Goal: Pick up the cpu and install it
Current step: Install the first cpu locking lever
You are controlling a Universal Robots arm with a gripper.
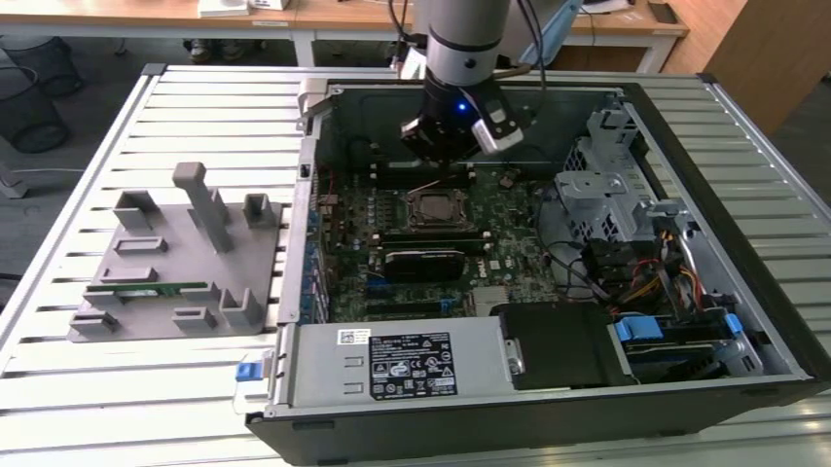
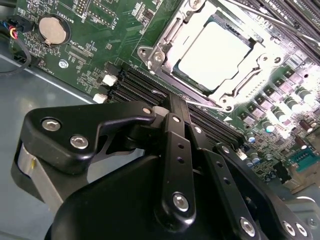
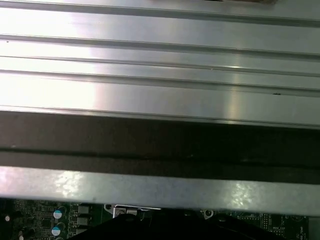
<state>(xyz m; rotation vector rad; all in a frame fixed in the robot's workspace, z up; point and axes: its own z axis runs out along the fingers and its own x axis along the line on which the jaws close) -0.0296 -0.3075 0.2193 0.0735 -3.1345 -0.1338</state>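
You see the cpu (image 2: 214, 56) in the second wrist view as a flat square chip with a silvery-white top, lying level in the socket (image 2: 165, 47) on the motherboard (image 2: 75, 60), its metal frame open around it.

One of nearly everything

One open computer case (image 1: 546, 409) on the slatted surface (image 1: 195, 107), one grey holder block (image 1: 182, 258) carrying one green memory stick (image 1: 150, 288), one cpu (image 2: 212, 52) in one socket frame (image 2: 165, 50), one coin cell (image 2: 52, 30), one tool (image 1: 449, 156).
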